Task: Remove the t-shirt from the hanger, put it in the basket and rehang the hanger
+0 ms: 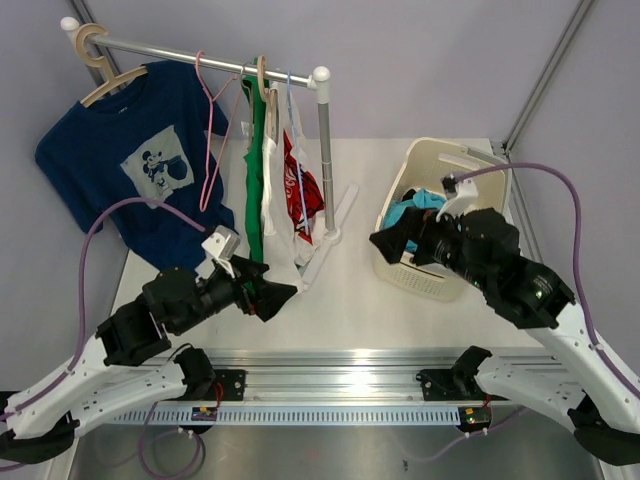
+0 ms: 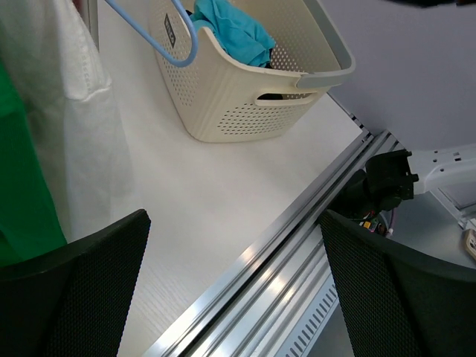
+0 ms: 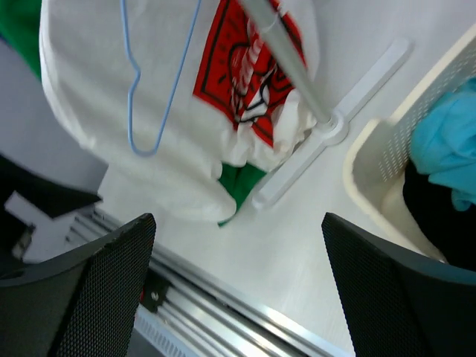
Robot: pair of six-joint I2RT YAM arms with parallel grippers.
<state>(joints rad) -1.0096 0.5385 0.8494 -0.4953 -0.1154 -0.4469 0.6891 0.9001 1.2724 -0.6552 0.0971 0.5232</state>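
Three t-shirts hang on the rack rod (image 1: 200, 55): a navy one with a cartoon print (image 1: 130, 160) on a wooden hanger (image 1: 105, 75) at the left, a green one (image 1: 256, 170), and a white one with a red print (image 1: 292, 190) near the right post. My left gripper (image 1: 275, 297) is open and empty, raised in front of the green and white shirts. My right gripper (image 1: 390, 243) is open and empty beside the basket, facing the white shirt (image 3: 186, 97). The white shirt's sleeve (image 2: 74, 111) and the green cloth (image 2: 22, 186) show at the left of the left wrist view.
An empty pink hanger (image 1: 210, 130) and a light blue hanger (image 3: 141, 97) hang on the rod. The rack's post (image 1: 325, 150) and foot (image 3: 327, 134) stand mid-table. A cream basket (image 1: 400, 270) holds teal and dark clothes. The aluminium rail (image 1: 340, 360) runs along the near edge.
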